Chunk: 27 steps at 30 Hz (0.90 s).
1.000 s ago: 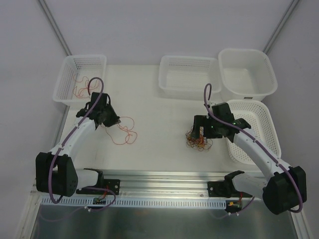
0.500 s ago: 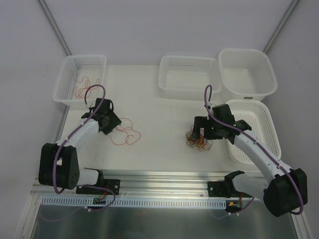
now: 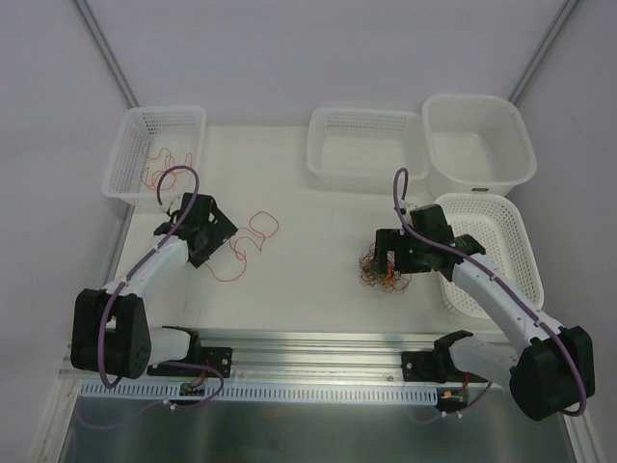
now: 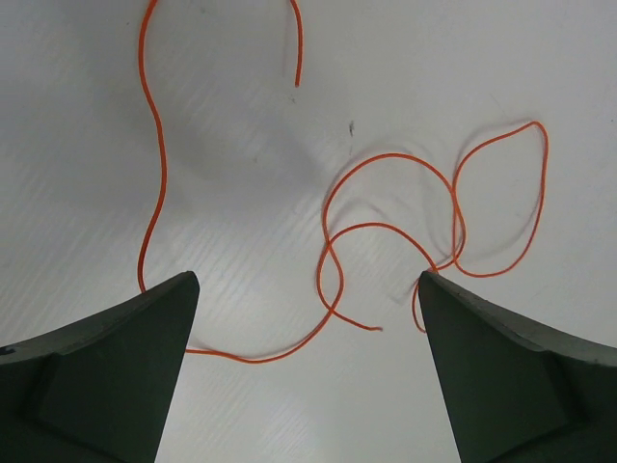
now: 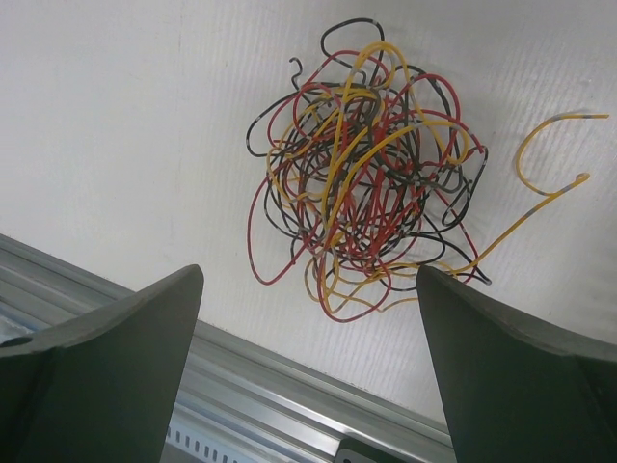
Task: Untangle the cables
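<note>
looks like a robotics lab bench: plain white walls (image 3: 318,58), left arm (image 3: 154,262) and right arm (image 3: 492,289) bolted by an aluminium rail (image 3: 318,349), plastic baskets (image 3: 364,172) on a white table (image 3: 308,241).

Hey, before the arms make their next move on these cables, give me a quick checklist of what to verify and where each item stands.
1. Left gripper jaws open, gripping nothing: ok.
2. Right gripper jaws open, pointed at the tangle: ok.
3. Orange wire lies apart from the tangle: ok.
4. Orange wire free of knots: cannot tell; it crosses itself in loops.
5. Tangle separated into single strands: not ok; red, yellow and black wires are balled together.
</note>
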Motion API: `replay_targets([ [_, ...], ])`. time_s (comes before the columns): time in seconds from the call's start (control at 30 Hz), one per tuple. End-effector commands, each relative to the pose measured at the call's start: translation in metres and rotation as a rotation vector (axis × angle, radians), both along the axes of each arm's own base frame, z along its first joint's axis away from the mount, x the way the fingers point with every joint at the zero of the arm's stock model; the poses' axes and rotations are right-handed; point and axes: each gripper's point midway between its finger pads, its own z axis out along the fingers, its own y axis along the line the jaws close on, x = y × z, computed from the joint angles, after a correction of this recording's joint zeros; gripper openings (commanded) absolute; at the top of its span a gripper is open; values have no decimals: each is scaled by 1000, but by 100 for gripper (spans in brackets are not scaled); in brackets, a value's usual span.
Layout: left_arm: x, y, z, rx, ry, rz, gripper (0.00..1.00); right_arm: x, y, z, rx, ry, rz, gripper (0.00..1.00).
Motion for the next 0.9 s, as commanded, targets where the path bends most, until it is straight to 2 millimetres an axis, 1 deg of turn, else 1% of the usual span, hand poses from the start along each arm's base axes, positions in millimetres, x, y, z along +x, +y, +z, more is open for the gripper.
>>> replay_targets([
  [0.0,-11,13,-7,41,36,58,99,3,4,3,16,-34,28,97],
  [0.1,-16,15,-11,47,60,78,99,3,5,3,18,-35,31,97],
  [0.3,-26,25,-10,91,68,92,99,-1,4,-1,16,-24,32,97],
  [0.47,-41,24,-25,91,129,73,99,-1,7,-1,31,-21,39,97],
  [0.53,-47,25,-25,91,128,71,99,0,8,1,36,-23,45,97],
  [0.6,-48,27,-20,104,105,56,99,0,8,3,40,-29,45,97],
  [0.67,-49,30,-11,119,63,52,99,0,9,3,40,-30,46,97],
  [0.7,-54,32,-9,123,66,58,99,0,9,3,40,-29,46,97],
  [0.73,-54,33,-2,121,37,62,99,-1,9,3,42,-26,48,97],
  [0.8,-57,35,5,122,9,78,99,0,9,2,41,-21,45,97],
  [0.87,-59,42,15,147,-27,104,99,0,10,3,43,-24,48,97],
])
